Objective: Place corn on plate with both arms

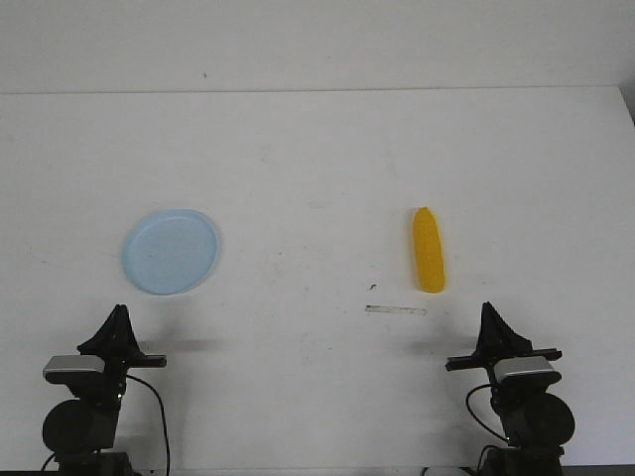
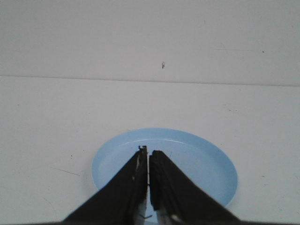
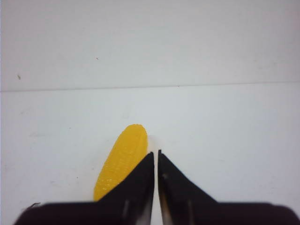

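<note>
Yellow corn (image 1: 429,250) is seen lying on the white table (image 1: 317,159), at about 3 o'clock from the pale blue plate (image 1: 170,251) and well apart from it. The plate is bare. Both grippers are held low at 6 o'clock. The left gripper (image 2: 148,154) is aimed at the plate, the right gripper (image 3: 155,157) at the corn, and on both the jaws are pressed together with nothing held. The task looks not yet started. Next, the right jaws must be spread and brought down over the corn.

Front view overlooks the whole table (image 1: 317,149); each wrist view looks low, forward across it.
</note>
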Tool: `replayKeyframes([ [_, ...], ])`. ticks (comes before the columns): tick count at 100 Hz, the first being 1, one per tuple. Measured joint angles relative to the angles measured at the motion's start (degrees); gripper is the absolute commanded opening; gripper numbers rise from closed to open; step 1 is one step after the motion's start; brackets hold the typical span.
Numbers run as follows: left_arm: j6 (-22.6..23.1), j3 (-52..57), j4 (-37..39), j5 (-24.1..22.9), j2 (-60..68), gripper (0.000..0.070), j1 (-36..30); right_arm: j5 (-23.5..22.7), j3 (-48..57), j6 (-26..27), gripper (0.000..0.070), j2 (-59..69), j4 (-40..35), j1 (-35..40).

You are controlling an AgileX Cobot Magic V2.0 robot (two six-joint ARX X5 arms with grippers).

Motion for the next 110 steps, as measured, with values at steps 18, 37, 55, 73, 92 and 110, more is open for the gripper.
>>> replayKeyframes([
  [18,0.00,0.00,0.00,0.00,0.00,0.0001,0.00,0.00,0.00,0.00,0.0013,0.00,0.00,0.00],
  [37,-2.05,0.11,-0.02,0.00,0.00,0.0001,0.00,0.00,0.00,0.00,0.0013,0.00,0.00,0.00],
  [55,-3.72,4.59,-2.25,0.00,0.70,0.0001,0.00,0.00,0.00,0.02,0.0013,0.00,0.00,0.00],
  [73,-4.35,13.46,-8.52,0.00,4.94,0.0001,0.00,-0.02,0.00,0.00,0.0013,0.00,0.00,0.00],
  [92,-4.35,21.57,-14.01,0.00,13.97,0.0001,0.00,-0.02,0.00,0.00,0.0013,0.00,0.00,0.00],
  [110,-4.33,29.42,-15.37,0.00,25.22,0.0001,0.00,0.00,0.00,0.00,0.0013,0.00,0.00,0.00],
])
